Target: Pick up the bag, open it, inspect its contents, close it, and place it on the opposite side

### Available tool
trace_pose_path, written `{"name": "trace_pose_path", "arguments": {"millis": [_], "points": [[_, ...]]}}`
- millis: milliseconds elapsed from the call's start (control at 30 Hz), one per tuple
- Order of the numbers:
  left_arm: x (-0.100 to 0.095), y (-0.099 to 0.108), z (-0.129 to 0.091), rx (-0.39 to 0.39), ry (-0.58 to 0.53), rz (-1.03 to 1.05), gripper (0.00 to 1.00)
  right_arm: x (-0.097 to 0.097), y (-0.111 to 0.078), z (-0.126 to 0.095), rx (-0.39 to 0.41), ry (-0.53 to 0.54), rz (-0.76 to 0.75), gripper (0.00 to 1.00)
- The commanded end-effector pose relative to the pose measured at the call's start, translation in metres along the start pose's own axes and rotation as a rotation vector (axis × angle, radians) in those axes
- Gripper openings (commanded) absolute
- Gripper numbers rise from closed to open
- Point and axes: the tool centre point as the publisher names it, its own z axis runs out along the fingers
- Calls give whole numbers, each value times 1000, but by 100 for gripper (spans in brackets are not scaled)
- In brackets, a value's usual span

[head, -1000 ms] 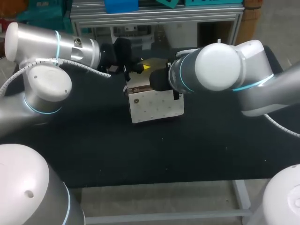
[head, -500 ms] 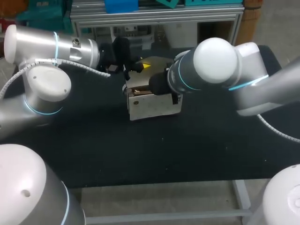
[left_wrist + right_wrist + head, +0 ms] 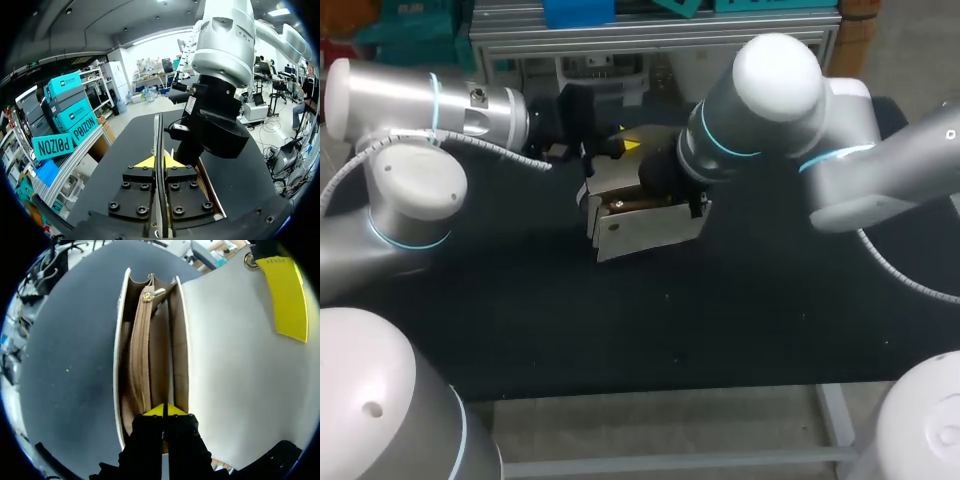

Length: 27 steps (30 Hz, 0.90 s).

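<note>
The black worktop (image 3: 620, 320) carries everything. The left arm (image 3: 420, 95) comes in from 9 o'clock and the right arm (image 3: 770, 110) from 3 o'clock. They meet over the middle, a little toward 12 o'clock.

There the bag (image 3: 650, 228) stands, pale outside and tan inside, with its mouth open. Its pale front wall faces 6 o'clock, and its flap (image 3: 235, 365) is lifted back toward 12 o'clock.

In the left wrist view, the left claw (image 3: 159, 162) is narrow. Its yellow tips are pinched on the flap, whose thin pale edge runs straight ahead between them. The right arm's wrist stands close ahead, at about 1 o'clock from the claw.

The right claw (image 3: 164, 411) points down into the bag's mouth, between the middle pocket and the rear wall. Its yellow tips are pressed together. Whether any lining lies between them cannot be told.

Ahead of the right claw, a tan zipper (image 3: 140, 355) runs along the middle pocket. It ends in a gold pull (image 3: 153, 294) at the far end.

A yellow finger (image 3: 287, 295) of the left claw lies flat on the flap's inner face, just beside a gold stud (image 3: 250, 260).
</note>
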Motion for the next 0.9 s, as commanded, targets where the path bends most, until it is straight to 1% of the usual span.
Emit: {"name": "trace_pose_path", "arguments": {"millis": [33, 100, 133, 167, 200, 233, 267, 333, 400, 467, 600, 900], "points": [[1, 0, -2, 8, 4, 4, 0, -6, 2, 8, 0, 126, -15, 0], [1, 0, -2, 10, 5, 6, 0, -6, 3, 9, 0, 131, -20, 0], [1, 0, -2, 11, 6, 8, 0, -5, 3, 11, -4, 141, -28, 13], [1, 1, -2, 12, 7, 9, 0, -5, 4, 11, -3, 142, -28, 21], [1, 1, -2, 10, 6, 11, 0, -4, 4, 12, -9, 146, -32, 32], [1, 2, -2, 9, 6, 12, 0, -4, 5, 12, -10, 148, -36, 36], [1, 2, -2, 8, 6, 14, 0, -3, 5, 12, -10, 151, -38, 44], [0, 3, -1, 8, 6, 17, 0, -2, 5, 13, -13, 155, -42, 53], [-1, 4, -1, 7, 3, 22, 0, -1, 6, 12, -13, 159, -44, 77], [-2, 5, -1, 9, 3, 23, 0, 0, 5, 12, -13, 162, -46, 92], [-3, 6, -1, 15, 2, 27, 0, 1, 6, 11, -10, 171, -52, 94], [-3, 7, 0, 11, 1, 33, 0, 2, 7, 13, -12, 183, -57, 94]]}}
